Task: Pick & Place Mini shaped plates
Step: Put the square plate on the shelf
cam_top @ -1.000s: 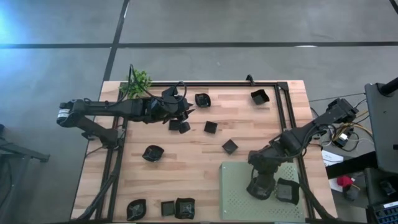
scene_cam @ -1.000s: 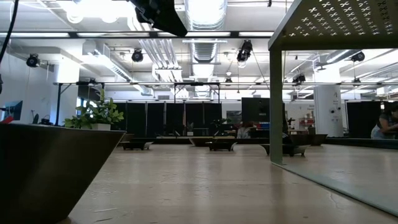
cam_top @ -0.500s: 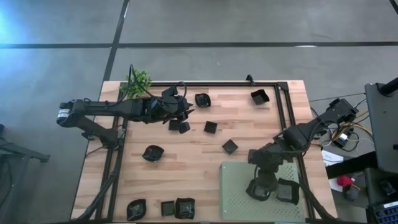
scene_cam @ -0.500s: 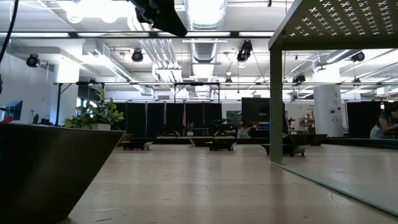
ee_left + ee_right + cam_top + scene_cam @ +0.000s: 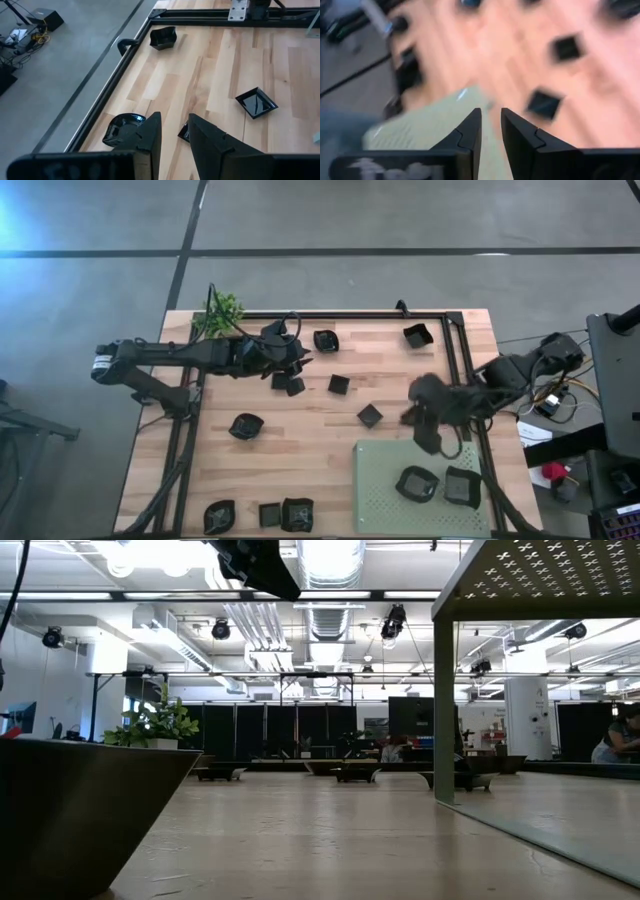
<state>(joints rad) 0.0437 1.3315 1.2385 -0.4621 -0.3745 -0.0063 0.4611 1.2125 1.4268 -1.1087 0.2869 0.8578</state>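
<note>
Right tool (image 5: 425, 430), jaws narrow and empty, sits mid-right of the high view; nearest loose plate (image 5: 370, 416) lies just to its left. Left tool (image 5: 296, 364), narrow, is farther off.

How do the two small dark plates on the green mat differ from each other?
In the high view, the left plate has a rounded, wavy outline, while the right plate looks squarer. The left plate lies nearer the middle of the green mat; the right plate sits close to the mat's right edge. Both are small, dark, lying side by side, and free of any gripper.
</note>
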